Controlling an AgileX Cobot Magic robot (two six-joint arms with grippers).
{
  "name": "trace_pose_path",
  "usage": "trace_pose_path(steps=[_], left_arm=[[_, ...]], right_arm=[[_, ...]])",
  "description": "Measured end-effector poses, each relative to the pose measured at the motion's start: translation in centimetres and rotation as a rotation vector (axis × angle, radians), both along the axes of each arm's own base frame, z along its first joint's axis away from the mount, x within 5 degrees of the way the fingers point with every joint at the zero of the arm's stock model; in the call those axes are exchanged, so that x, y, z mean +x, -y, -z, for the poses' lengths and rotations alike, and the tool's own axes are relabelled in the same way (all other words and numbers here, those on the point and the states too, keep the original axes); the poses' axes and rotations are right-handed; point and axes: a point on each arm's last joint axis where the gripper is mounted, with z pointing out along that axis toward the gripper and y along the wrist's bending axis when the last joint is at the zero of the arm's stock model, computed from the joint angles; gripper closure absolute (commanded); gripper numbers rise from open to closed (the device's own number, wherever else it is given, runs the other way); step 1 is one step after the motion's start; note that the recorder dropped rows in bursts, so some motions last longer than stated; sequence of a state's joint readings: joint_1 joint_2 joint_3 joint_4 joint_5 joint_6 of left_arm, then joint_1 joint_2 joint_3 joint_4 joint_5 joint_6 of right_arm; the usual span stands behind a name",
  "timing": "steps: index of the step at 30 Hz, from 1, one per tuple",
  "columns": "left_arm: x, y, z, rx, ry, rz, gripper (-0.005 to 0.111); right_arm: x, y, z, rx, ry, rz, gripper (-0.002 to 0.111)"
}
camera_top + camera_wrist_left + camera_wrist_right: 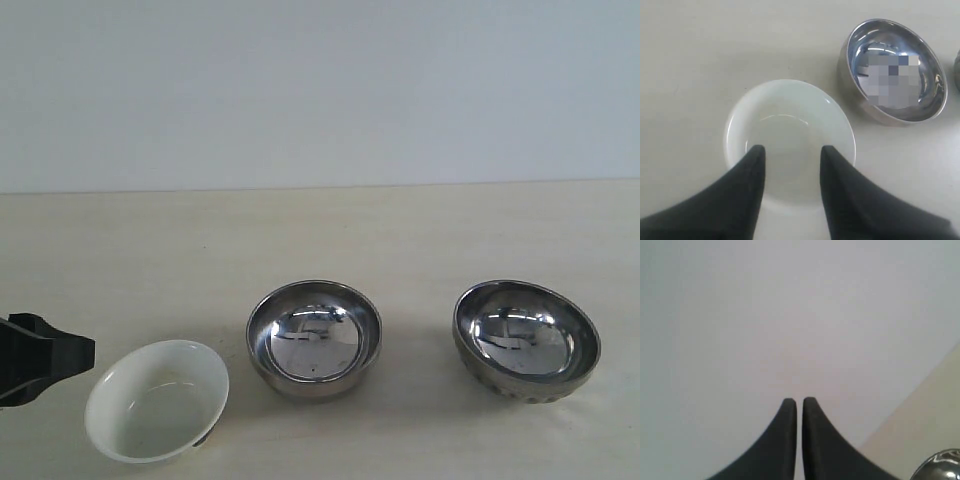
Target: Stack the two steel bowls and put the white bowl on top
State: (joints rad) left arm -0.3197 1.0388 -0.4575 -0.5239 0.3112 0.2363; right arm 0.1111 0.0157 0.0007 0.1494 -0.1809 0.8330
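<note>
Your left gripper (792, 152) hangs over the white bowl (790, 142), jaws apart, nothing in them. Your right gripper (796, 402) is pinched shut and empty, facing mostly blank wall (790, 315). The three bowls sit apart in a row on the table (320, 230): white on the left, plain steel bowl (314, 338) in the middle, dimpled steel bowl (527, 340) on the right. The steel looks light, rigid and slick, so pinch the rim wall, one finger inside. The ceramic is likely heavier and chippable; land it softly.

The left gripper (790, 154) shows at the lower left edge of the exterior view, its black fingers spread apart. The right gripper (799, 402) has its fingers pressed together, holding nothing.
</note>
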Motion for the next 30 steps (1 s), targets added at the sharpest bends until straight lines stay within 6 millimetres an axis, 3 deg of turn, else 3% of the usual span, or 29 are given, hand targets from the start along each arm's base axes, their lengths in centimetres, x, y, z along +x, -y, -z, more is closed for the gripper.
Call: trace_pose_path(steps=[2,5,10,15,21,30], left_arm=[[0.0,0.0,0.0,0.000,0.000,0.000,0.072],[0.0,0.0,0.0,0.002,0.001,0.002,0.072],[0.0,0.0,0.0,0.007,0.004,0.007,0.072],[0.0,0.0,0.0,0.001,0.002,0.004,0.072],[0.0,0.0,0.0,-0.002,0.001,0.003,0.072],[0.0,0.0,0.0,-0.002,0.001,0.003,0.072]], right_arm=[[-0.2,0.0,-0.9,-0.092,0.020,0.019,0.108],[-0.4,-0.1,-5.0,-0.265,0.052,0.057,0.108],[3.1,-0.7,-9.2,-0.494,-0.149,0.032,0.108],[8.3,-1.5,-10.8,-0.738,-0.374,-0.048,0.108],[13.8,-2.3,-11.8,-0.822,-0.596,-0.167,0.108],[17.0,-1.7,-14.7,-0.951,-0.890,-0.205,0.108]])
